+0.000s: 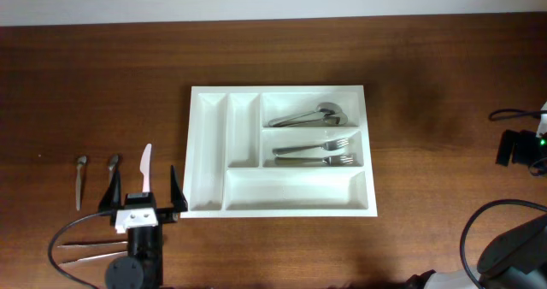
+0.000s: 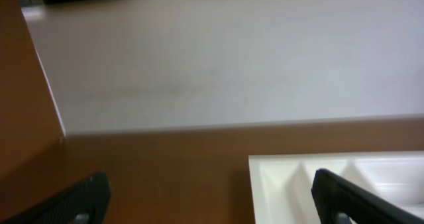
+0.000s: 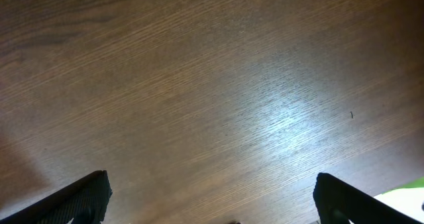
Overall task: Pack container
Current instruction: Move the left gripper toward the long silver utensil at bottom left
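Left gripper spread wide over brown wood table.
I read right gripper splayed too (glare on grain); pale wall behind container.

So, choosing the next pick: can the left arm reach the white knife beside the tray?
Probably yes: the left gripper is open with the knife between its fingers in the overhead view, and nothing lies on it.

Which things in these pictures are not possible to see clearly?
Overhead: metal pieces, partly under the left arm; kind unclear.
Overhead: spoons in the container overlap; number unclear.
Overhead: knife's lower end, hidden under the left gripper.
Left wrist: container blurred, cut by the bottom edge.
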Robot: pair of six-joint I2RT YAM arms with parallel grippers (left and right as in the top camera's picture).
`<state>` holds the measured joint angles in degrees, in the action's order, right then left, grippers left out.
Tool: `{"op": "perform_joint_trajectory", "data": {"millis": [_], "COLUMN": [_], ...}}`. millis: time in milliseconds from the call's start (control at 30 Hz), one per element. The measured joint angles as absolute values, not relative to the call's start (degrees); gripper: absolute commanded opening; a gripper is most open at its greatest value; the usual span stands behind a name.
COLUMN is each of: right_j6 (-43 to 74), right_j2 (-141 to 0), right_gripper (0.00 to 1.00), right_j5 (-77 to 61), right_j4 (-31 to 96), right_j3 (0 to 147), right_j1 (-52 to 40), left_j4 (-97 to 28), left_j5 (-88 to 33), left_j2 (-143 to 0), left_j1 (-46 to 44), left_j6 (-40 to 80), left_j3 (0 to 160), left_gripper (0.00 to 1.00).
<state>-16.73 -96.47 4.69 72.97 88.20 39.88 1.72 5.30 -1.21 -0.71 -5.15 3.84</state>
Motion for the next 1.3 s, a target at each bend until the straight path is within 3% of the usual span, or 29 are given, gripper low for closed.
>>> {"op": "perform_joint_trajectory", "data": {"millis": [300, 500, 667, 767, 967, 1200, 1300], "right_j6": [-16.8, -16.78, -16.78, -16.78, -16.75, -16.75, -16.78], "right_j2": [-96.47, -96.47, -96.47, -96.47, -96.47, -96.47, -96.47], "right_gripper": [0.99, 0.99, 0.99, 0.99, 0.99, 0.99, 0.99], "right_j5": [4.69, 4.69, 4.69, 4.69, 4.69, 4.69, 4.69], "right_j4": [72.95, 72.97, 72.95, 72.95, 72.97, 72.95, 72.95], "right_j3": [88.18, 88.16, 88.16, 88.16, 88.16, 88.16, 88.16], "right_j1": [39.88, 39.88, 39.88, 39.88, 39.88, 39.88, 39.88], "left_j4": [-27.07, -29.82, -28.36, -30.57, -51.62, -61.32, -67.16], "left_j5": [6.44, -0.51, -2.74, 1.45, 14.83, 14.37, 15.7], "left_j2": [-15.53, -30.52, -35.68, -38.76, -50.92, -63.02, -66.65], "left_j1": [-0.67, -0.6, -0.56, -0.56, 1.78, 4.21, 5.1], "left_j6": [-1.32, 2.44, 3.16, 5.52, 16.16, 20.99, 29.67], "left_j3": [27.79, 44.12, 46.3, 47.07, 60.29, 69.54, 69.65], "left_gripper": [0.99, 0.99, 0.99, 0.99, 0.99, 0.99, 0.99]}}
